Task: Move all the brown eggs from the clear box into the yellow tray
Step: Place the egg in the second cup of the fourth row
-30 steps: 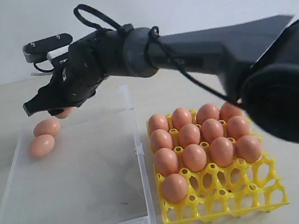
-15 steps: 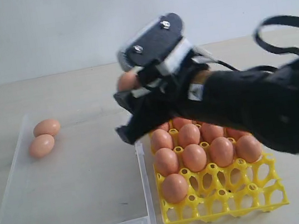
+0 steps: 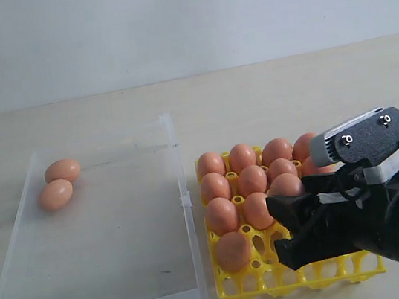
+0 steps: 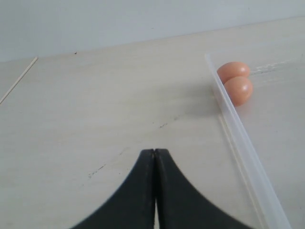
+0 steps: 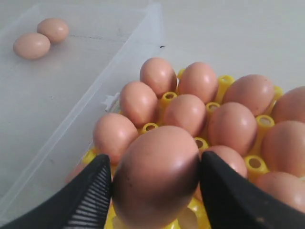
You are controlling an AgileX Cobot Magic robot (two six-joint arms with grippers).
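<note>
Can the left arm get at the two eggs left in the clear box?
Probably yes. Only the low wall of the box stands between the shut left gripper and the two eggs; the right gripper is away over the tray.

Orange-brown eggs [image 3: 223, 214]; yellow tray [image 3: 244, 284]; clear box [image 3: 185, 197]; black right tool [image 5: 155, 160].

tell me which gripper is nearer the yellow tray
Right. The right gripper hangs over the yellow tray, shut on a brown egg; the left gripper sits over the table beyond the clear box.

Right fingers [image 5: 88, 198] clamp, held wide; left fingers [image 4: 138, 191] pressed together.
</note>
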